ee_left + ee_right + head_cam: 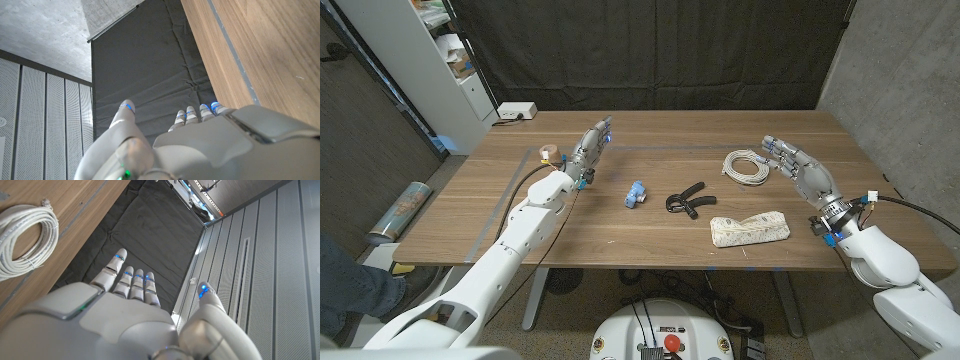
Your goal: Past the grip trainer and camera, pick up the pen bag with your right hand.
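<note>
White arms, grey hand w/ blue-lit fingertips, black cables.

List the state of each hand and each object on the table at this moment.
left hand: open, holding nothing
right hand: open, holding nothing, beside the cable
pen bag: lying on the table, untouched
grip trainer: lying on the table, untouched
blue camera: on the table, untouched
white cable: coiled, on the table
tape roll: lying on the table
</note>
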{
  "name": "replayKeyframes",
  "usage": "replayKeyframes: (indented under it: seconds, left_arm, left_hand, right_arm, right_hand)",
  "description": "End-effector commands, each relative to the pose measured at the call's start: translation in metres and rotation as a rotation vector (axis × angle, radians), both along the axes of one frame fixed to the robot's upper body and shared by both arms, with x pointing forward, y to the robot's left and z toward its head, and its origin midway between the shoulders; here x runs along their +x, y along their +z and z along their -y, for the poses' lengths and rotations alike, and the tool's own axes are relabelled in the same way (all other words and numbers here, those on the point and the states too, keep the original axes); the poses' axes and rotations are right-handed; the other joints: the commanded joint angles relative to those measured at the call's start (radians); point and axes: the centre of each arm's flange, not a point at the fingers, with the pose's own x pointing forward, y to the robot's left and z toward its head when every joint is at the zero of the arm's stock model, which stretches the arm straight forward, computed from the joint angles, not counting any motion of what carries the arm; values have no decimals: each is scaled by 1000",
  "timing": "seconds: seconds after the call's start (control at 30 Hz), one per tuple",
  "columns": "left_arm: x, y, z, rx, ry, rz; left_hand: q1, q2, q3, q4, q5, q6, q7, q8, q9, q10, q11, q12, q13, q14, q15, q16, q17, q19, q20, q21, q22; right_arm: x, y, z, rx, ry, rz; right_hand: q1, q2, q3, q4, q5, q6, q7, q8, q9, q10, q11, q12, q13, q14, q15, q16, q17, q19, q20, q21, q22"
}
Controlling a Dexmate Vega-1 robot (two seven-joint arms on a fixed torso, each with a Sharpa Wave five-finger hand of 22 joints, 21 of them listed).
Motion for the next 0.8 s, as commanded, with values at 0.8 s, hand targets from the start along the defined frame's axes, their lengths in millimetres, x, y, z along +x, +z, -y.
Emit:
replayKeyframes:
  seconds: [0.8]
  left_arm:
    - [1, -1, 19, 47, 2, -13]
  left_hand:
    - [7, 4, 4, -8, -5, 0, -3, 3, 4, -8, -7, 3, 1, -23, 1, 4, 6, -41, 2, -1, 4]
  right_arm:
    - [-15, -14, -2, -205, -209, 100]
  right_hand:
    - [23, 2, 2, -12, 19, -17, -36, -3, 3, 9, -12, -2, 6, 35, -12, 12, -1, 53, -14, -8, 3]
